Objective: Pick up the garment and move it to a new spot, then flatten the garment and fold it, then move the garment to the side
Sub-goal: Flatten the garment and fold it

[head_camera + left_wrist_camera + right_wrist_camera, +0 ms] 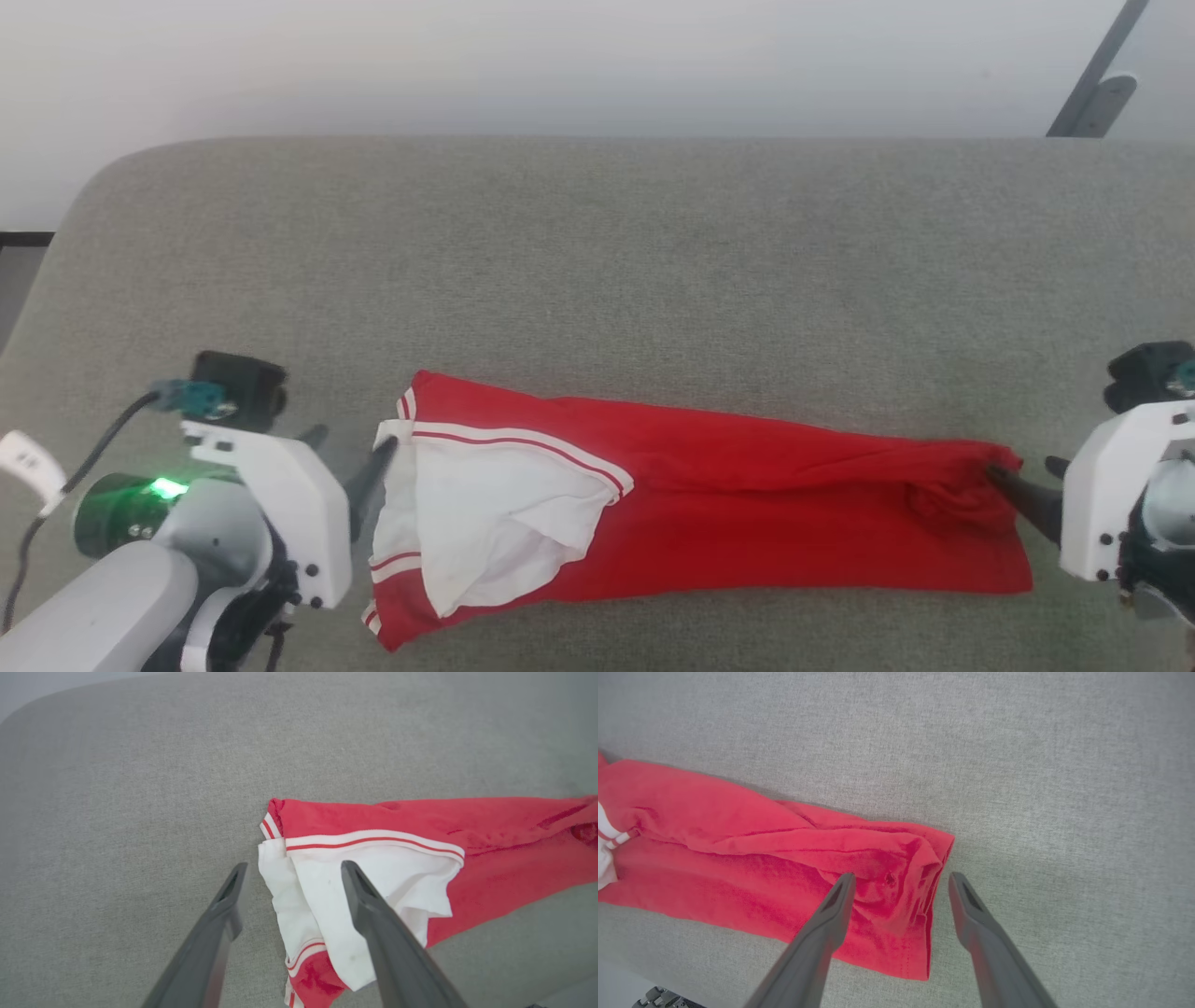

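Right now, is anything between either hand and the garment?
Nothing visible stands between. The left hand is open at the white sleeve end of the garment; the right hand is open at its red hem end.

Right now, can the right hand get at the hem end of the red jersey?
Probably yes. The right hand is open, its fingers straddling the hem edge of the jersey, which lies on the grey cushion with nothing in the way.
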